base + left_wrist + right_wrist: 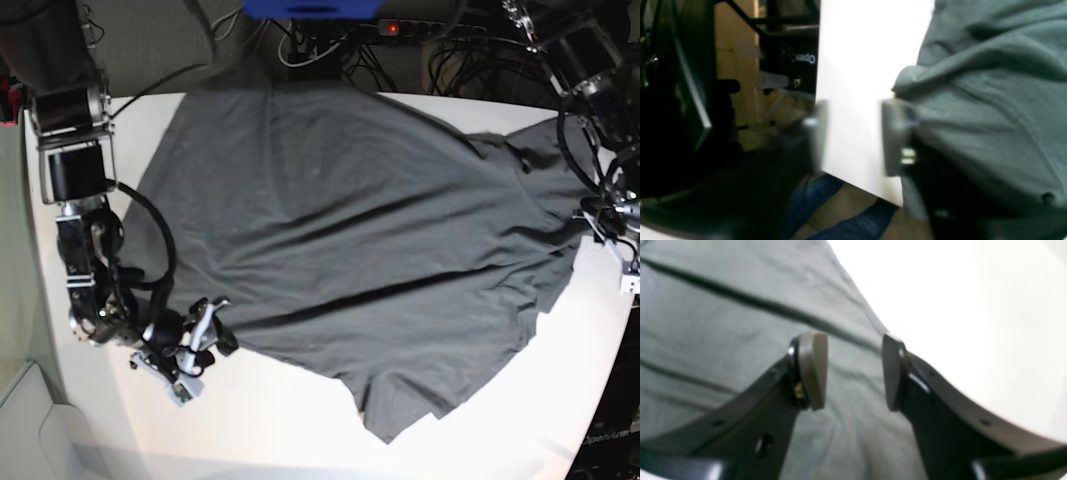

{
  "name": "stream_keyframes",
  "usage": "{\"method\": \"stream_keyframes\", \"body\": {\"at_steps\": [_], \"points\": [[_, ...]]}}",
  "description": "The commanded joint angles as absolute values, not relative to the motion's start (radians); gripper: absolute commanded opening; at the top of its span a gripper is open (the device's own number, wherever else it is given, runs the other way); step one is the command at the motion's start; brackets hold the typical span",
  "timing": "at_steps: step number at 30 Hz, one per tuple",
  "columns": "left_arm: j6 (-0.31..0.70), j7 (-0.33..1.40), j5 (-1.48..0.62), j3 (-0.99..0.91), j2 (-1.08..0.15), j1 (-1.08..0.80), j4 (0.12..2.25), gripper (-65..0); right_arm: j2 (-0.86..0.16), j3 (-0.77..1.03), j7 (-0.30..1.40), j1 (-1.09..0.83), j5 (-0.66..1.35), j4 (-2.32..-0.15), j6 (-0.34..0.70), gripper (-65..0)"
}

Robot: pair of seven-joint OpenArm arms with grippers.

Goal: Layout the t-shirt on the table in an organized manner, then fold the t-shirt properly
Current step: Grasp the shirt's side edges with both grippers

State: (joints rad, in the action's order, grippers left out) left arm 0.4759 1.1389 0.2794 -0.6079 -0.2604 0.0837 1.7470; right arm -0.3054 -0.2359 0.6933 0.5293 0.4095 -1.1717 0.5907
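White table (300,440) under spread t-shirt (350,260), cables behind; both tools apparently apart, blurred, gripping nothing.

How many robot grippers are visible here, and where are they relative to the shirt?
2. The right gripper is at the t-shirt's edge on the base view's left; the left gripper is at its edge on that view's right.

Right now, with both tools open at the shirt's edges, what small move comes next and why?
Probably lower the right tool and close it on the t-shirt edge beneath: its jaws stand open, holding nothing, and the cloth lies wrinkled and askew on the table.
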Motion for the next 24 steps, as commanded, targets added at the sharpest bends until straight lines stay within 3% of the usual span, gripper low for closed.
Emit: {"method": "stream_keyframes", "body": {"at_steps": [1,3,5,11,19,24], "points": [[0.47,1.13,0.285,-0.621,-0.265,0.099,1.776,-28.2,-0.306,-0.229,0.668,0.581,0.426,-1.171,0.595,-36.8],[0.47,1.122,0.285,-0.659,-0.255,0.099,1.776,-22.2,-0.275,-0.229,0.67,0.61,0.426,-1.127,0.595,-36.7],[0.469,1.121,0.28,-0.697,-0.242,0.104,1.77,-20.2,-0.251,-0.229,0.667,0.647,0.426,-1.063,0.595,-36.7],[0.467,1.118,0.278,-0.723,-0.229,0.107,1.682,-19.8,-0.182,-0.278,0.645,0.796,0.424,-0.789,0.595,-36.6],[0.464,1.055,0.285,-0.725,-0.183,0.101,1.61,-19.8,-0.17,-0.464,0.409,0.819,0.426,-0.615,0.595,-36.5],[0.464,1.041,0.28,-0.725,-0.17,0.101,1.531,-19.7,-0.182,-0.49,0.384,0.799,0.426,-0.618,0.595,-28.5]]}}
